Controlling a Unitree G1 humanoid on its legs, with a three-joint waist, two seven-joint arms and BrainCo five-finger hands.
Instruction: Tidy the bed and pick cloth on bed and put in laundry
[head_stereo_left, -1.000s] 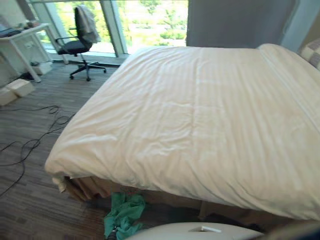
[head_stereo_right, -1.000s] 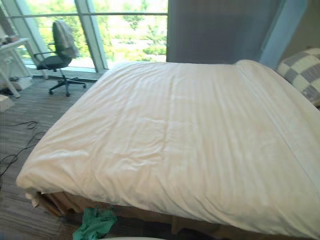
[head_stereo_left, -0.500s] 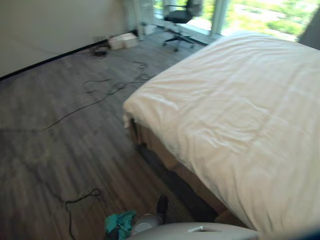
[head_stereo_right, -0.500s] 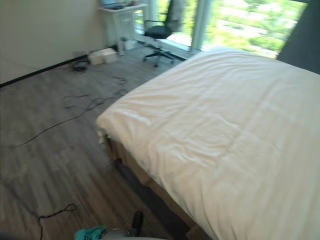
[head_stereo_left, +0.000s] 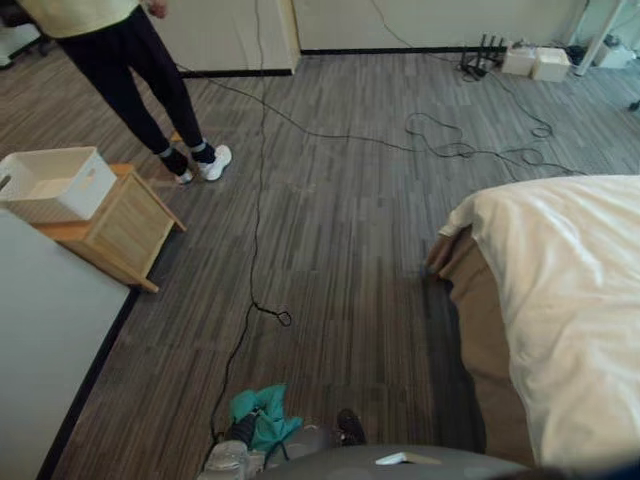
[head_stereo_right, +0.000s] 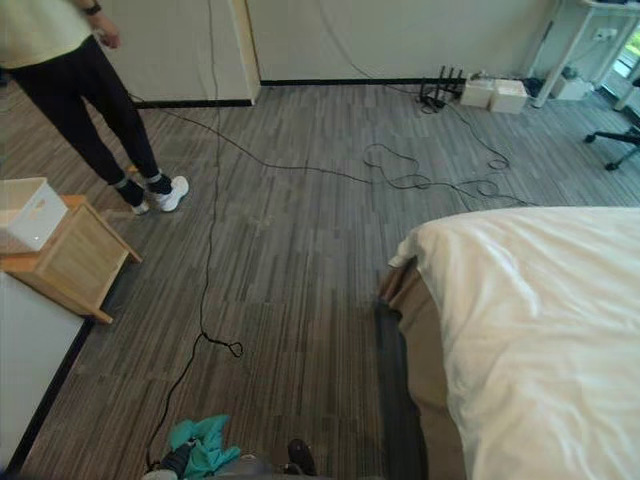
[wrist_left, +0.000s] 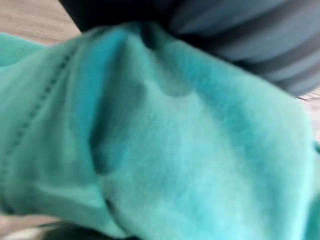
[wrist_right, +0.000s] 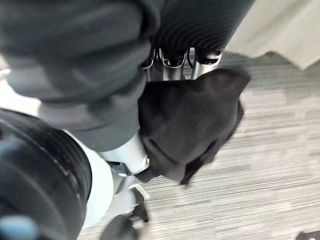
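Cloth (head_stereo_left: 262, 418) in teal is off the bed (head_stereo_left: 570, 300), low near the floor (head_stereo_left: 340, 230), bunched against the left hand (wrist_left: 260, 40), which is holding it. Right hand (wrist_right: 175, 62) touches a black cloth (wrist_right: 190, 125); whether it grasps is unclear.

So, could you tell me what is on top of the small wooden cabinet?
A white basket sits on the wooden cabinet, covering much of its top. The basket's near wall hides part of its inside.

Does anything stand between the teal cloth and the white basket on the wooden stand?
Only a black cable on the floor lies between the teal cloth and the white basket. A person stands just beyond it.
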